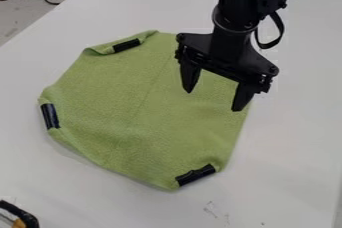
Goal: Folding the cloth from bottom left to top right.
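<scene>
Cloth (140, 107): spread on tabletop (287, 182); main fold unmade.
Gripper (214, 101): released, over cloth's side toward tabletop's far edge.
Fold: apparently all left.

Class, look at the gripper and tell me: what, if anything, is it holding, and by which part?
Nothing is held: the gripper is open, its fingers wide apart, and the cloth lies on the table.
</scene>
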`<state>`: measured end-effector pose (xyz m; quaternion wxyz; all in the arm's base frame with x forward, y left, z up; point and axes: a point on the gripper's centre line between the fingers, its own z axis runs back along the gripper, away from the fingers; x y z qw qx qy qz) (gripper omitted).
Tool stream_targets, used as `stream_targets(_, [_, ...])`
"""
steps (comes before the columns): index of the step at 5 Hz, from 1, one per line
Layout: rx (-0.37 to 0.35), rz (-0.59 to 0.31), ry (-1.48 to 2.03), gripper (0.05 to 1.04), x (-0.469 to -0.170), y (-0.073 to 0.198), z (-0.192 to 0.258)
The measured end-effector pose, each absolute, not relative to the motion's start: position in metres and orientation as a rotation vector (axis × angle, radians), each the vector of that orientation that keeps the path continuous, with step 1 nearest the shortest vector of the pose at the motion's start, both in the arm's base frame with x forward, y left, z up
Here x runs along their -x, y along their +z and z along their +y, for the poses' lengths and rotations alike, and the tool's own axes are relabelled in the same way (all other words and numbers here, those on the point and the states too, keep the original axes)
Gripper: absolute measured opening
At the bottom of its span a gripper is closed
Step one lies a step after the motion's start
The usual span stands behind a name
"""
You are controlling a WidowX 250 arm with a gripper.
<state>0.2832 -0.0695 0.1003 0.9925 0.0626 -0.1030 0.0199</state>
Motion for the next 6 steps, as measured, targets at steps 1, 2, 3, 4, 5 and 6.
stream_targets(1, [-0.138, -0.178, 0.044, 1.0, -0.28, 0.092, -0.068])
stream_targets(2, [-0.185, -0.219, 0.112, 1.0, -0.265, 0.093, -0.059])
stream_targets(3, [-0.161, -0.292, 0.136, 1.0, -0.253, 0.098, -0.05])
stream_targets(4, [-0.159, -0.297, 0.242, 1.0, -0.238, 0.098, -0.02])
stream_targets(5, [-0.161, -0.297, 0.35, 1.0, -0.221, 0.087, 0.023])
stream_targets(6, [-0.178, -0.289, 0.398, 1.0, -0.219, 0.08, 0.052])
